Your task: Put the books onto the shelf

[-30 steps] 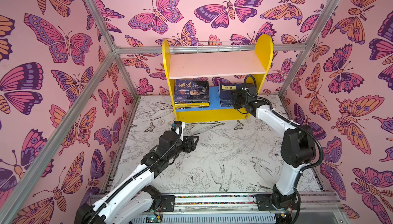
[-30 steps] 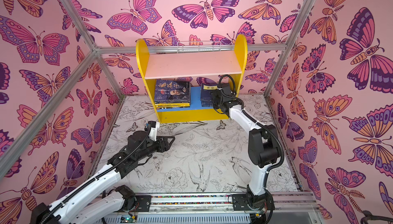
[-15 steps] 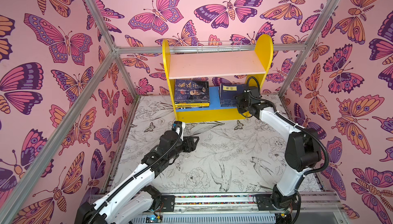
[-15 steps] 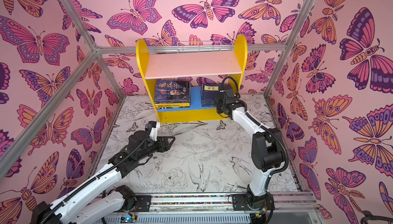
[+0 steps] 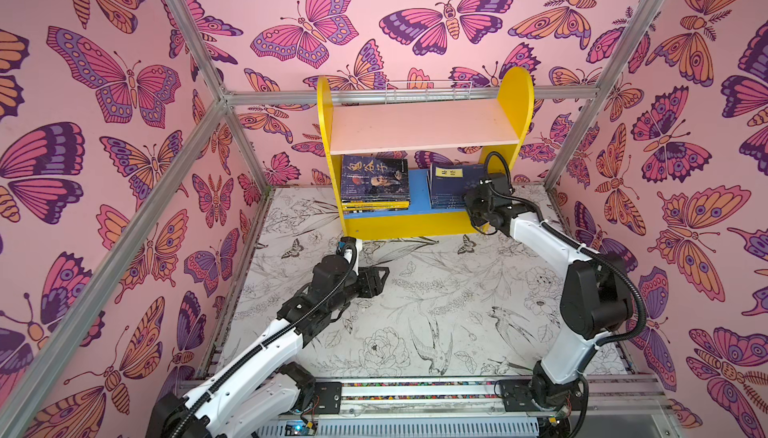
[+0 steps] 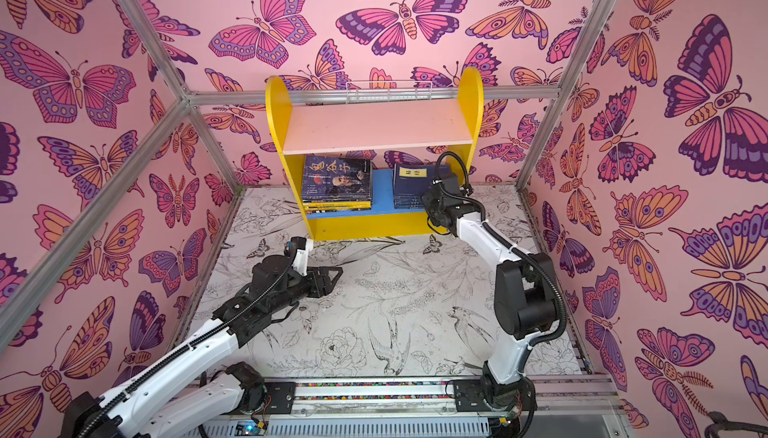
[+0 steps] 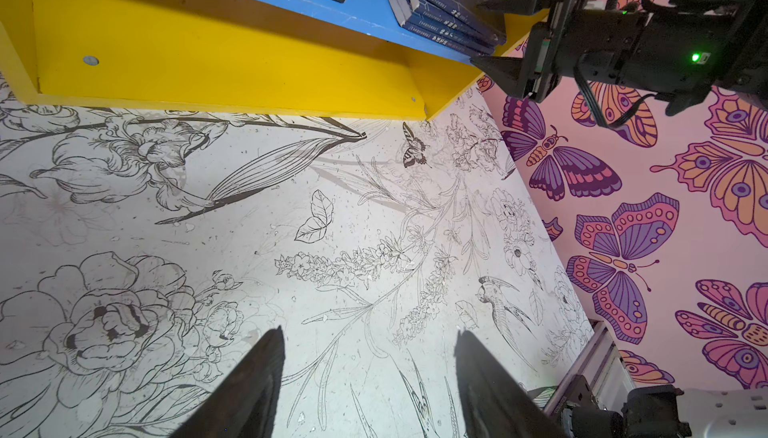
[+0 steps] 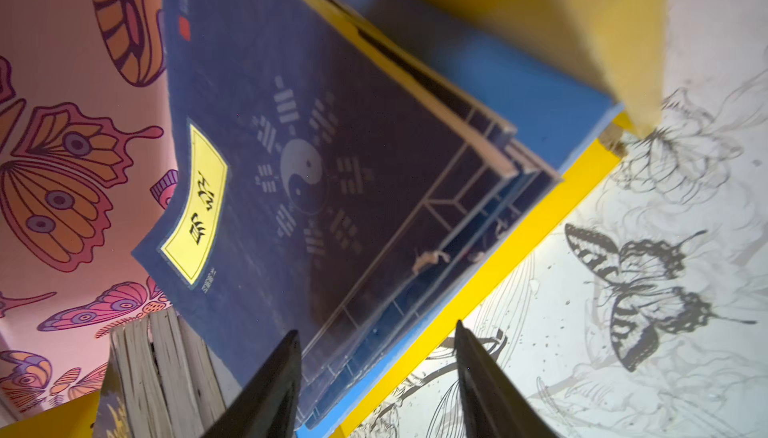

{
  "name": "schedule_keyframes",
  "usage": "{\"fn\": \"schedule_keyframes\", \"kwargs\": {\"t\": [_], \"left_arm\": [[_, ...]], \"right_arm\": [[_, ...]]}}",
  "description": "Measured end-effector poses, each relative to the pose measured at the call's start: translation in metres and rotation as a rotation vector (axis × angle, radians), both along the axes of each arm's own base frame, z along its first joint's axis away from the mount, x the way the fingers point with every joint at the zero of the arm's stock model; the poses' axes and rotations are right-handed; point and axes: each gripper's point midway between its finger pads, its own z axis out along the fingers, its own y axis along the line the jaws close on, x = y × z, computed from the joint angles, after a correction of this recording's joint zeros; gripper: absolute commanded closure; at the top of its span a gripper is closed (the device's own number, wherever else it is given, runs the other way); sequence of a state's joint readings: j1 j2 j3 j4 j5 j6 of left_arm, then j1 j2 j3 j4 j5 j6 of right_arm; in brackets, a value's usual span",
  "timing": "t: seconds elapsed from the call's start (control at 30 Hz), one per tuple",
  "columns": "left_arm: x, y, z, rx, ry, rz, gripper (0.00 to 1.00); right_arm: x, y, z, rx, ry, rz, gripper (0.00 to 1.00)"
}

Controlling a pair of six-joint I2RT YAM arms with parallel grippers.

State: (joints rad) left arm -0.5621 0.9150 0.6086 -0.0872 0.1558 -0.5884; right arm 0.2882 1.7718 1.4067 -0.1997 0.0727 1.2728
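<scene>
Butterfly-papered walls enclose a floral-printed surface (image 5: 436, 315), bare of books. Both stacks, dark calligraphy paperbacks (image 5: 374, 184) and navy yellow-labelled paperbacks (image 5: 451, 186), lie mid-frame on the blue lower board of the yellow two-tier shelf (image 5: 515, 95). Right end effector (image 7: 490, 32) open astride the navy stack's corner; left end effector (image 7: 368, 377) open, empty. Placing looks finished; next, pull clear without dragging the stack.

Left pincer (image 5: 384, 278) hangs low with jaws spread and empty; right pincer (image 7: 484, 32) reaches forward, jaws apart.

The shelf (image 8: 582, 7) side panel is blurred in the right wrist view.
</scene>
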Motion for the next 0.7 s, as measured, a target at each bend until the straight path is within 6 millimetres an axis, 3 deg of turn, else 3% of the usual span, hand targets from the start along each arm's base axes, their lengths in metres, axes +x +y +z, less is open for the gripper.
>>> {"fn": "schedule_keyframes", "kwargs": {"t": [0.3, 0.7], "left_arm": [[0.001, -0.001, -0.004, 0.007, 0.011, 0.000, 0.33], [0.001, -0.001, -0.004, 0.006, 0.010, -0.001, 0.33]], "right_arm": [[-0.005, -0.039, 0.022, -0.123, -0.090, -0.104, 0.48], [0.006, -0.042, 0.035, -0.098, -0.184, -0.145, 0.51]]}}
